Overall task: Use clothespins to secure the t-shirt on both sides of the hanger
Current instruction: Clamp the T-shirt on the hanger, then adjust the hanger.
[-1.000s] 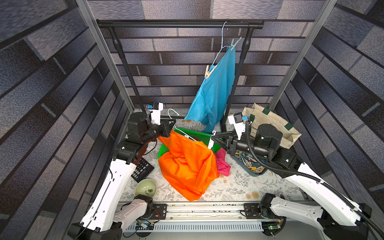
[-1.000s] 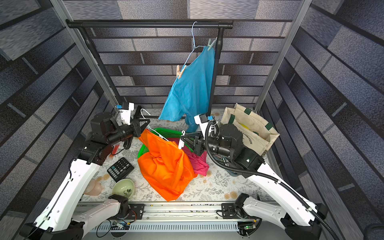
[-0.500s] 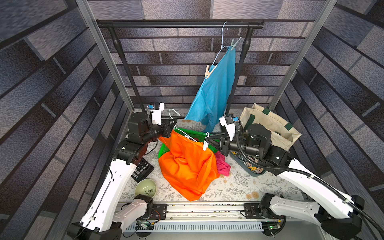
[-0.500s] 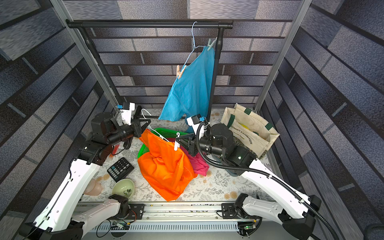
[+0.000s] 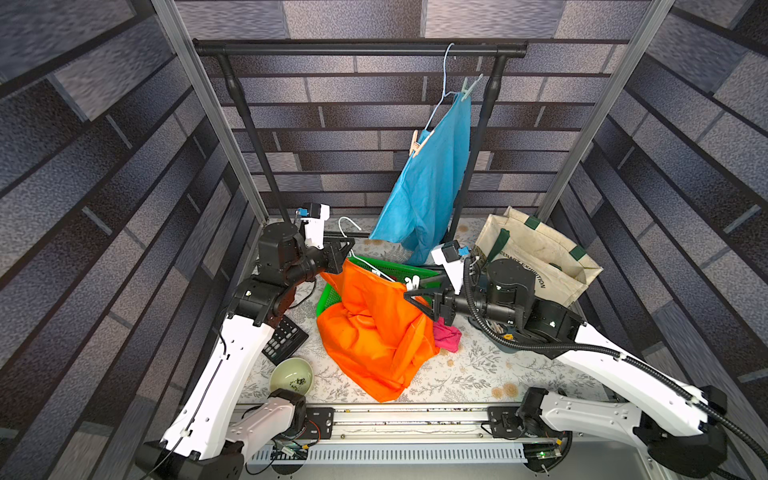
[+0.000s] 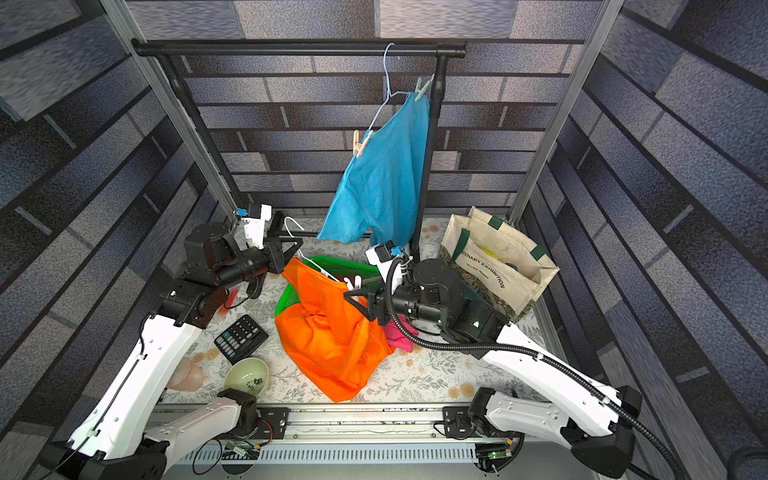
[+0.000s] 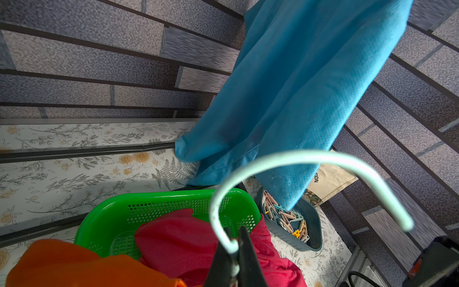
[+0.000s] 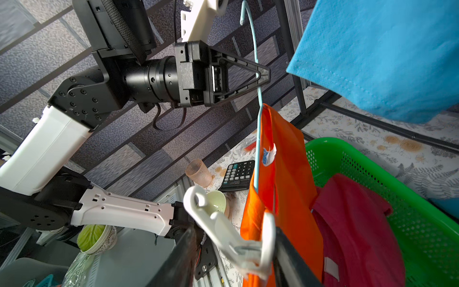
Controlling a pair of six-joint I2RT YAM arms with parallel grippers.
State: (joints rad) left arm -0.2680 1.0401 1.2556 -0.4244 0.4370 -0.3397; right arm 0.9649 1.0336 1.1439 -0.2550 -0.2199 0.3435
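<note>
**A:** Top views first. Room and surface?

**B:** Grey brick-pattern wall panels (image 5: 104, 166) on three sides. White floral-print table top (image 5: 478, 374). Black metal garment rail (image 5: 357, 49) across the back.

**A:** Counts?

**B:** Two arms: left arm (image 5: 224, 374), right arm (image 5: 623, 374). Two shirts. The blue t-shirt (image 5: 432, 195) hangs off the rail. The orange t-shirt (image 5: 374, 328) is draped low over the one green plastic mesh basket (image 5: 328, 296). Two pins on the blue t-shirt, in both top views: peach clothespin (image 5: 417, 143), mint clothespin (image 5: 469, 86). One cream canvas tote bag (image 5: 540, 257), one black calculator (image 6: 241, 338), one pale green bowl (image 6: 247, 376), one pink ribbed tumbler (image 6: 187, 374).

**A:** Left wrist view?

**B:** Left gripper (image 7: 234, 246) pressed together on the neck of the pale mint wire hanger (image 7: 298, 159). Beyond it is one dark blue bin (image 7: 314, 223) heaped with pastel clothespins (image 7: 285, 218), too many to count. One magenta cloth (image 7: 186, 238) lies in the basket.

**A:** Right wrist view?

**B:** Right gripper (image 8: 234, 232) spread. One white plastic clothespin (image 8: 218, 223) sits between its fingers, nose at the orange t-shirt's shoulder, on the hanger wire. Whether the fingers touch it, can't tell. The left gripper shows across the frame, pinching the hanger above the collar.
</note>
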